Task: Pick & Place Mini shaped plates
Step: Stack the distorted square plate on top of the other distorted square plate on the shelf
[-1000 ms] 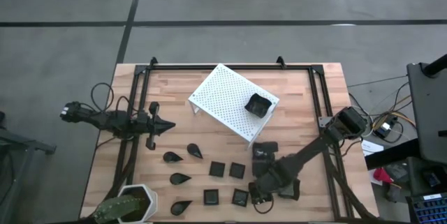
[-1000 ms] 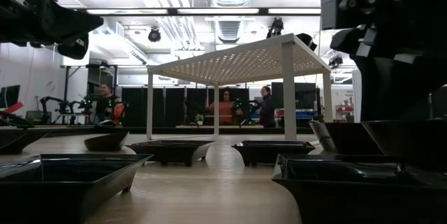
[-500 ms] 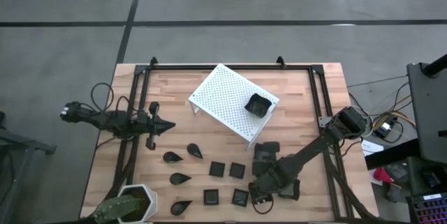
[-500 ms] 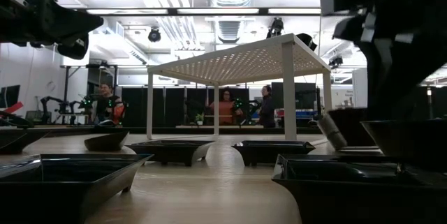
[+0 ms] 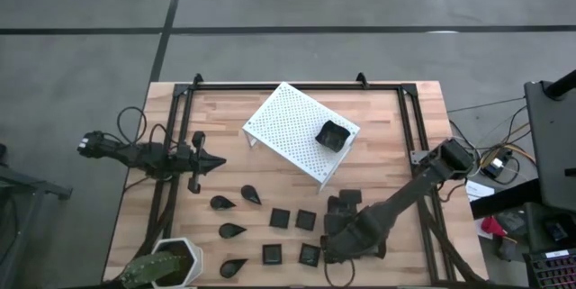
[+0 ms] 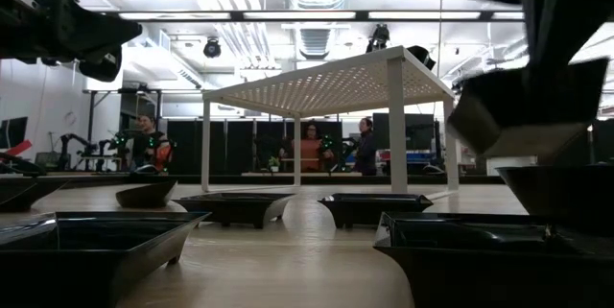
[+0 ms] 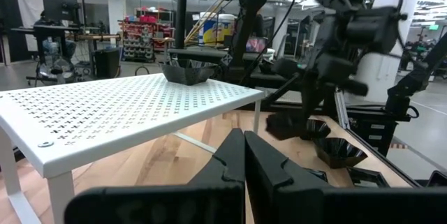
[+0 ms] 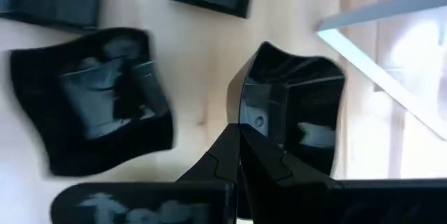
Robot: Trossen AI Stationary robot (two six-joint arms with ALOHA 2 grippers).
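Mini shaped plate (image 8: pixel 293 112), a wavy-rimmed square, hangs tilted above the tabletop (image 5: pixel 378 109), its rim pinched in the closed right pincer (image 8: pixel 241 137). Glossy, stiff and light, it looks slippery; the rim is the only purchase. Right arm reaches low across the near right side. Left pincer (image 7: pixel 244 155), shut and empty, waits left of the white rack (image 5: pixel 288 127)

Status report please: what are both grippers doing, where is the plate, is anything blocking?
Right gripper shut on wavy-rimmed plate, lifted off table. Left gripper shut, waiting left of white rack. One plate already on rack. Path looks clear.
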